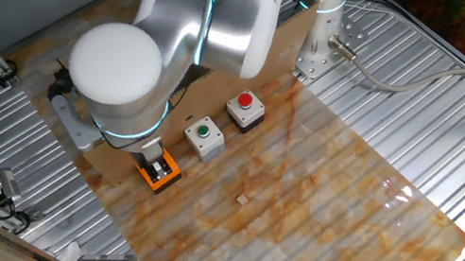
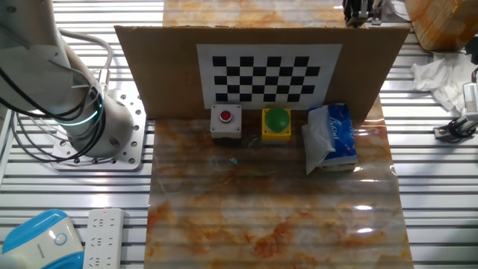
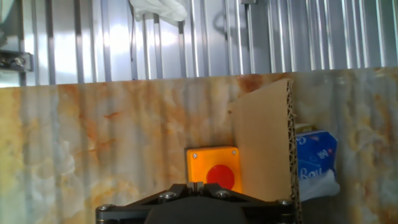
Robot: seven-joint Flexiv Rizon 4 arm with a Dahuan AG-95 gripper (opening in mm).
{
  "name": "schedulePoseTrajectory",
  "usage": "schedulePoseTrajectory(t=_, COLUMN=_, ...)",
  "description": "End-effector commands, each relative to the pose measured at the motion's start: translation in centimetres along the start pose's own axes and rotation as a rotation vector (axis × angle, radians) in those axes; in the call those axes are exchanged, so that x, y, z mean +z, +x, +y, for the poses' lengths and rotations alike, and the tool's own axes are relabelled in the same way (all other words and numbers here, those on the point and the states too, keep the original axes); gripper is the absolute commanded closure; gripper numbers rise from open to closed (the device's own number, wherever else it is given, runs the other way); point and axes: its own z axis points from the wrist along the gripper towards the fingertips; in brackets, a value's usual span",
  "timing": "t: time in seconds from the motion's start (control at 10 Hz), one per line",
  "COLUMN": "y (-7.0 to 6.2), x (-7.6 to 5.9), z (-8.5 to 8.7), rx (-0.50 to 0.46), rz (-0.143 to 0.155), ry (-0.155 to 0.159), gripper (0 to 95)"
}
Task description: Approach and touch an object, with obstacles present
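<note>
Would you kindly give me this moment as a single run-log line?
gripper above orange button box | contact: cannot tell | jaws: cannot tell | cardboard strip upright beside box | tissue pack beyond strip

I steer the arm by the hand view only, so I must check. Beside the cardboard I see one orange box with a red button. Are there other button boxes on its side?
Observer: Yes. One fixed view shows two more in a row with the orange box: a grey green-button box next to it, then a red-button box.
Operator: And on the cardboard's other side, by the blue pack?
Observer: The other fixed view shows the cardboard strip upright, with a checkerboard sheet on that face. In front of it stand a grey box with red button, a yellow box and the tissue pack.
Operator: Does the gripper touch the orange box?
Observer: The gripper is over it; contact I cannot tell.
</note>
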Motion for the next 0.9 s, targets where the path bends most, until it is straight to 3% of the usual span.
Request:
schedulePoseTrajectory(t=0.1, y=0.4, x=-0.9, z=0.0, rx=0.048, rz=0.011, ry=-0.13, gripper=95.0)
schedulePoseTrajectory(t=0.3, y=0.9, x=-1.8, z=0.6, rx=0.066, rz=0.015, ry=-0.15, gripper=95.0)
schedulePoseTrajectory(t=0.9, y=2.4, x=-2.1, z=4.3, rx=0.134, rz=0.012, ry=-0.163, gripper=95.0)
